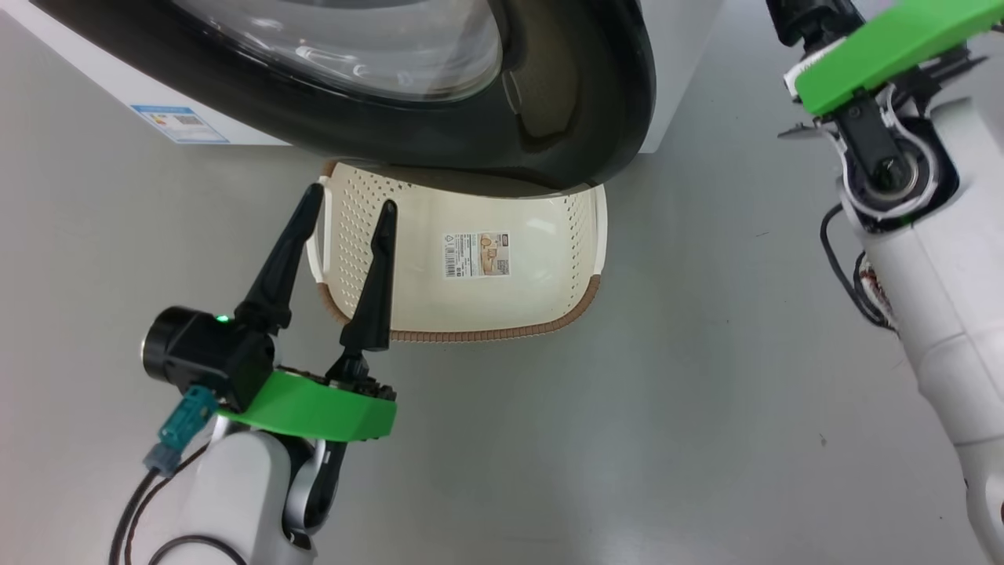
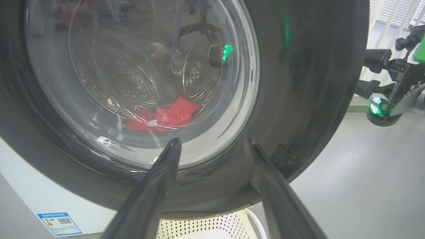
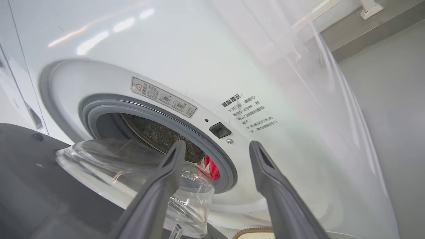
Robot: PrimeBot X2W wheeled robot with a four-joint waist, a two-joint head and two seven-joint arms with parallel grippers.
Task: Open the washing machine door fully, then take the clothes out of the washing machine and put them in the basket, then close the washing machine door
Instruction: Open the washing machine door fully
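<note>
Two grippers: we see both spread wide, with nothing between the fingers of either.
Left gripper: low at the left of the head view. Its fingers point up that view and lie over the left end of the basket. We cannot tell how high above it they stand.
Left wrist view: this gripper faces the outer side of the door, fingertips close before the black rim. We cannot tell whether they touch it.
Washer: white box at the top left of the head view, with a blue label low on its front.
Clothes: a red bundle lies low in the steel drum, seen through the door glass. From the right wrist we see a red fold with white trim at the lower edge of the grey ring.
Basket: on the grey floor just before the washer, its far end under the door. A paper label lies on its bottom.
Door: partly open. Its black rim overhangs the basket, and its glass bowl stands off from the ring with a gap between.
Right gripper: fingers wide apart, pointed at the washer front around the latch socket, just right of the opening. It is apart from the door.
Right arm: upper right of the head view, well apart from the basket.
</note>
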